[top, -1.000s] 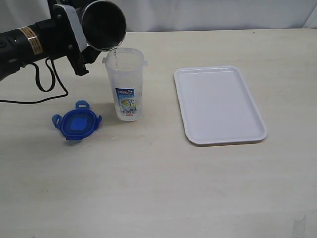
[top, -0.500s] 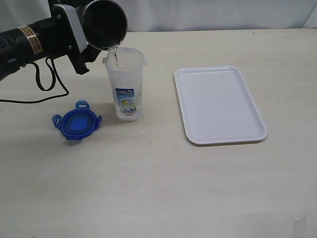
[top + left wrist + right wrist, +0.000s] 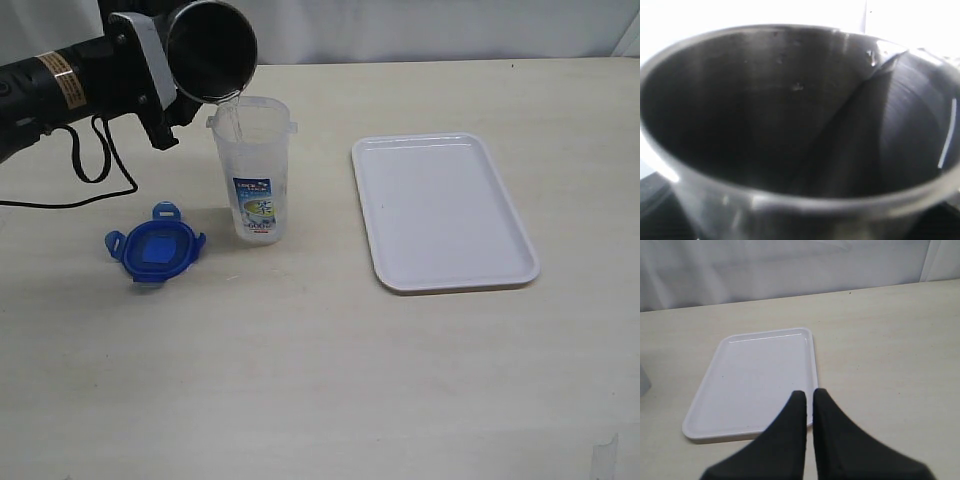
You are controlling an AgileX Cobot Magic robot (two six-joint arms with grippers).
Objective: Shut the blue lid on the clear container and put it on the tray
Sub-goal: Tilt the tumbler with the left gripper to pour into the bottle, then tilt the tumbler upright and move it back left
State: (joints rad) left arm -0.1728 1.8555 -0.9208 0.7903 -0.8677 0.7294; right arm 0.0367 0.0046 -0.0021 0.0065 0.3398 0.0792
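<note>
The clear container (image 3: 255, 170) stands upright and uncapped on the table, left of the tray (image 3: 443, 210). My left gripper (image 3: 172, 85) is shut on a steel cup (image 3: 210, 50) tipped over the container's mouth, and a thin stream of water runs from the cup into it. That cup (image 3: 790, 125) fills the left wrist view and hides the fingers. The blue lid (image 3: 156, 248) lies flat on the table, to the left of the container and nearer the front. My right gripper (image 3: 810, 395) is shut on nothing, well short of the tray (image 3: 755, 380).
A black cable (image 3: 90, 170) loops on the table under the left arm, behind the lid. A pale wall or curtain (image 3: 790, 265) runs along the table's far edge.
The steel cup has tipped very slightly further over the container while the water keeps running. Container, lid and tray have not moved.
</note>
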